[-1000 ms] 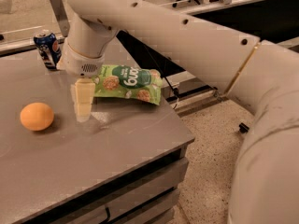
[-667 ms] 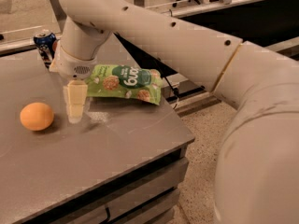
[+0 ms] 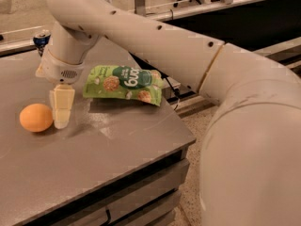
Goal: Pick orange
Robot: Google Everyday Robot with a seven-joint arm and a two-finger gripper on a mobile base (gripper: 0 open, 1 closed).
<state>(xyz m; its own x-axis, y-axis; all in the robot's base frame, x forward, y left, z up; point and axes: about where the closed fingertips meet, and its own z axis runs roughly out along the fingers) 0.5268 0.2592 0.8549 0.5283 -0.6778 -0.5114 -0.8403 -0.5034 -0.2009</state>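
The orange point(image 3: 36, 117) is a smooth round orange-yellow fruit lying on the grey table point(image 3: 108, 149) at the left. My gripper point(image 3: 61, 118) hangs from the white arm, pointing down, with its pale tip close to the table just to the right of the orange. No gap shows between it and the fruit. The gripper holds nothing that I can see.
A green snack bag point(image 3: 124, 83) lies flat on the table right of the gripper. A blue soda can point(image 3: 41, 39) stands at the far left back, partly behind the arm. The table's right edge drops to a speckled floor point(image 3: 188, 201).
The gripper has moved left across the table, from beside the green bag to just right of the orange. The orange and bag have stayed put.
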